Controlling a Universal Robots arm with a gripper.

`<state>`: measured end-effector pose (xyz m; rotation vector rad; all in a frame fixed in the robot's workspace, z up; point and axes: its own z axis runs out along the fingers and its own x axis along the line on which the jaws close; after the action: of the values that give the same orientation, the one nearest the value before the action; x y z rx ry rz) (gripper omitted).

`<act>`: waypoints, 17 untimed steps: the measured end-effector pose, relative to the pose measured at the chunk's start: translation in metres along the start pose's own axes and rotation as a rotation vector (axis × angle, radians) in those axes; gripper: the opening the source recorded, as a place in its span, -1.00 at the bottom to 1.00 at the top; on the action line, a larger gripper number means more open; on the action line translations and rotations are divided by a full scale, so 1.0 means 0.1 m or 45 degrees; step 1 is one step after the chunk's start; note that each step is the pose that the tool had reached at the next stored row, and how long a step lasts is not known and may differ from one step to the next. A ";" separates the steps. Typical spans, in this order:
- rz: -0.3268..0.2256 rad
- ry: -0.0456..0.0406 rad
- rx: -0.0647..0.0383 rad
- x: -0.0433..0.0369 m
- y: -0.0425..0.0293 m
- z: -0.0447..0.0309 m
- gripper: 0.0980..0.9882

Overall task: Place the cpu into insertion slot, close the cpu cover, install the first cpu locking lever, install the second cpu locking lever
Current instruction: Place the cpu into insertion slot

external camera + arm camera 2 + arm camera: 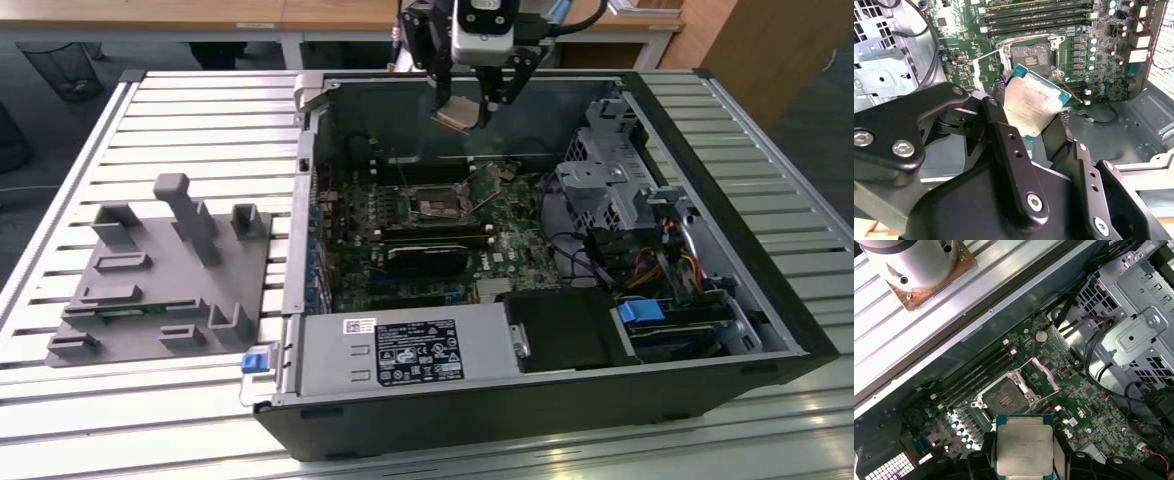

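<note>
At the upper middle of the exterior view, the gripper [470,102] hangs above the open computer case [534,415], its black fingers [1006,135] pinching the cpu [1034,107] by two opposite edges, tilted in the air. Below and well apart, the insertion slot [1004,399] lies bare on the green motherboard [1089,405], with the cpu cover [1041,376] swung open just beside it.
</note>
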<state>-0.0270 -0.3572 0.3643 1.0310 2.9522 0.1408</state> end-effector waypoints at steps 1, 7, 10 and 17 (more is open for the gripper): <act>0.006 -0.001 0.000 0.000 0.000 0.000 0.00; 0.040 -0.004 -0.001 0.000 0.000 0.001 0.00; 0.058 -0.005 -0.001 0.000 0.000 0.001 0.00; 0.103 -0.009 -0.002 0.000 0.000 0.001 0.00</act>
<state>-0.0270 -0.3572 0.3641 1.1486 2.9047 0.1397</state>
